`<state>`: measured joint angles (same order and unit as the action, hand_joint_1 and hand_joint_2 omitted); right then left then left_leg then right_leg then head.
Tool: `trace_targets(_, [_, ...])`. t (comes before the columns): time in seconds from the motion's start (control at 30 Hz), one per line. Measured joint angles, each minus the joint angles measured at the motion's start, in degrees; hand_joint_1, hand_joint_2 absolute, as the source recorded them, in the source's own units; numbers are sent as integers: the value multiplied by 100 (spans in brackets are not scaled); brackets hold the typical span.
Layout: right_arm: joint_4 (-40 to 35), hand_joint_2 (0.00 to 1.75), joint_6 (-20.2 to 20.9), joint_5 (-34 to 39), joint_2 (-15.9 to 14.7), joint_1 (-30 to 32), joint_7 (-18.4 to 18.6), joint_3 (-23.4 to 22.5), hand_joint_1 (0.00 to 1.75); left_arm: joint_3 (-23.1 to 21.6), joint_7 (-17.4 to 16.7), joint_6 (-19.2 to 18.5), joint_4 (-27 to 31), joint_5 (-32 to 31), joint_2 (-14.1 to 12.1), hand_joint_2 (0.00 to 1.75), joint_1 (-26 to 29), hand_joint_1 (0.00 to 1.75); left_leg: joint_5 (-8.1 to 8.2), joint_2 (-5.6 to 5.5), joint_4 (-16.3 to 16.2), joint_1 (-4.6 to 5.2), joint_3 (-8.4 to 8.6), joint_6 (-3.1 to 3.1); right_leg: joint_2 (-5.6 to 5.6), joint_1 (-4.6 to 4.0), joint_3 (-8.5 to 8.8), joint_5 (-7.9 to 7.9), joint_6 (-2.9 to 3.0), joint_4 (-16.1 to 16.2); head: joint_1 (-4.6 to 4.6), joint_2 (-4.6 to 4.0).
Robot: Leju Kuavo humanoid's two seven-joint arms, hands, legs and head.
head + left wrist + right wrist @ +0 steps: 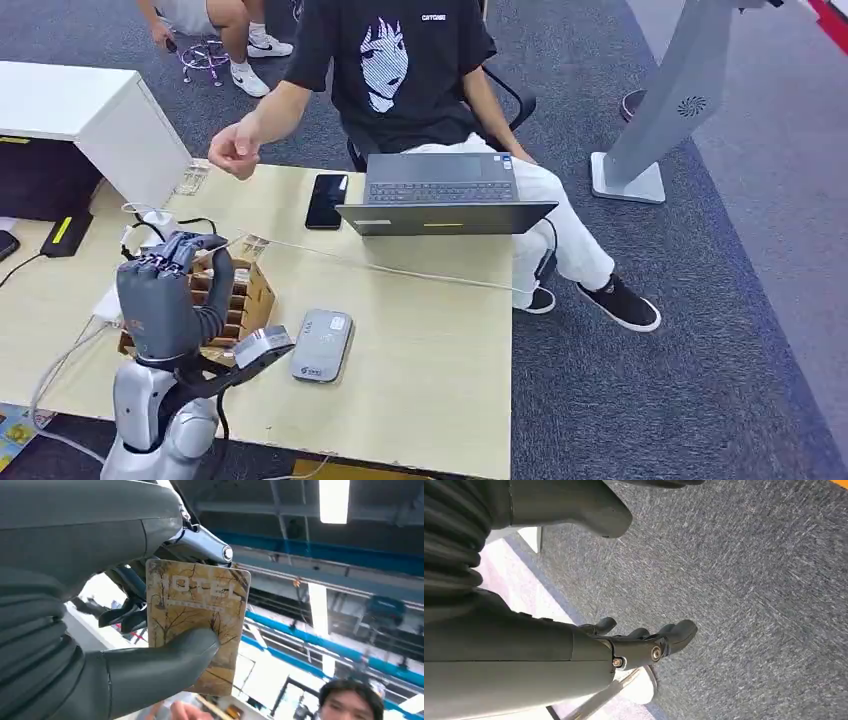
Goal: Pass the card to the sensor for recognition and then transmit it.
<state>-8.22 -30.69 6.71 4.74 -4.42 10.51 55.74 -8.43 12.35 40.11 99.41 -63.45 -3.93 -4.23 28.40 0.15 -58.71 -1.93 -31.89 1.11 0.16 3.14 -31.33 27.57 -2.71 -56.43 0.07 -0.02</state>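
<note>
My left hand (168,295) is raised over the front left of the wooden table, back of the hand toward the camera. In the left wrist view it pinches a brown hotel card (197,622) with a bare-tree print between the thumb (160,667) and the fingers. The grey card sensor (322,345) lies flat on the table just right of the hand. A person's closed hand (234,150) hovers over the table's far left edge. My right hand (644,640) hangs over grey carpet, fingers loosely apart, holding nothing.
A wooden slotted card holder (240,300) stands behind my left hand. A black phone (326,200) and an open laptop (445,195) sit at the far side, with a white cable (400,270) across the table (440,370). The seated person (400,70) faces me.
</note>
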Motion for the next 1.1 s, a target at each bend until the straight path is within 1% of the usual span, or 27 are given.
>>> trace_targets(0.03, [0,175,-6,28,0,2,-30,0,0,93,-67,0,15,-126,-2,175,5,175,0,-1,0,0,0,0,-2,0,1,0,0,0,4,0])
trace_targets(0.1, [0,175,-13,103,0,0,-92,0,0,298,-331,0,4,-352,-63,175,33,175,0,2,1,0,0,0,2,0,1,0,0,0,4,0])
trace_targets(0.17, [0,175,-7,100,0,8,-107,0,0,528,-664,0,-128,-424,-257,175,30,175,0,5,1,0,4,0,5,0,0,0,0,-1,0,0])
trace_targets(0.23, [4,175,-2,100,-2,15,-109,0,0,857,-752,0,-374,-470,-444,175,24,175,-1,5,2,-2,5,1,5,-1,-3,0,1,-2,0,0])
trace_targets(0.37, [9,175,2,103,-2,18,-118,0,0,1672,-533,-2,-1120,-305,-651,175,-67,175,-3,7,2,-6,4,4,7,-4,-4,1,2,-3,2,0])
trace_targets(0.47, [13,175,2,103,-2,19,-118,0,0,1985,-496,-2,-1439,-273,-724,175,-101,175,-3,3,2,-5,0,3,3,-3,-2,1,2,-2,4,0])
trace_targets(0.67, [13,175,-4,116,-2,20,-149,0,0,2262,-531,-2,-1834,-207,-745,175,-137,175,-2,3,2,-1,0,3,4,-1,-3,0,1,1,2,0])
trace_targets(0.77, [13,175,-4,155,-2,19,-170,0,0,2385,-419,0,-1985,-126,-732,175,-139,175,-2,2,2,-2,0,3,1,-2,-4,0,1,0,2,0])
trace_targets(0.9, [15,175,-7,175,-2,20,-184,0,0,2516,-330,-2,-2088,-109,-699,175,-144,175,-3,1,2,-4,0,3,-1,-3,-3,0,1,0,2,0])
trace_targets(1.1, [15,175,-13,170,-2,19,-192,0,0,2590,-216,0,-2105,-6,-658,175,-169,175,-3,1,2,-4,0,3,1,-3,-1,-1,1,0,2,0])
